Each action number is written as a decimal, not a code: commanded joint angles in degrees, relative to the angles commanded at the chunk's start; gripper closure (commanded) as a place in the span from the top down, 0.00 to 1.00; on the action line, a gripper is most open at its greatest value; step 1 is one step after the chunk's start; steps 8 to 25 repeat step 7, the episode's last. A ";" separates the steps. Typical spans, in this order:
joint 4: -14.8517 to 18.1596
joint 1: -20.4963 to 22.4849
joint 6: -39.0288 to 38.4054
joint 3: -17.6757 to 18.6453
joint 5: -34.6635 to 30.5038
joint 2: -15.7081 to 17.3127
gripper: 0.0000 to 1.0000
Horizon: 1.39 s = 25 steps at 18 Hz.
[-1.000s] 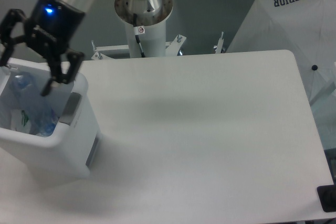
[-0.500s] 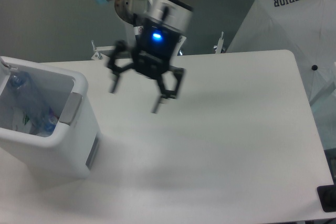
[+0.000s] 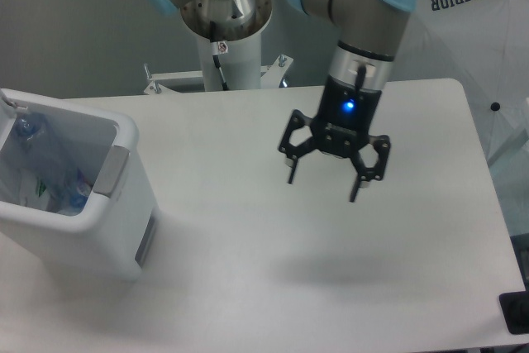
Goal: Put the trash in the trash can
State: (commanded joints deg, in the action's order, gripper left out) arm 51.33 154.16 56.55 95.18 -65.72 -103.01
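Both pieces of trash lie inside the white trash can (image 3: 124, 204) at the table's left edge: the clear bottle (image 3: 37, 150) leans against the far inner wall, and the crumpled wrapper (image 3: 33, 192) with green print sits low beside it, partly hidden by the rim. Something blue shows near the bottom of the bin, too small to make out. The UR5e arm (image 3: 364, 6) reaches out from its pedestal (image 3: 227, 31) behind the table and bends down over the right half of the tabletop (image 3: 231, 270), wrist tilted well off straight down, a blue light glowing on the wrist. The gripper (image 3: 322, 189) hangs above the bare surface, well apart from the bin, its 2 fingers spread wide and holding nothing, touching nothing. Its soft shadow falls on the table just below and toward the front. A white cover printed "SUPERIOR" (image 3: 463, 31) stands past the table's right rear corner.
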 joint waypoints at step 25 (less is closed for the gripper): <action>13.17 -0.53 15.34 -2.09 -17.76 -0.52 1.00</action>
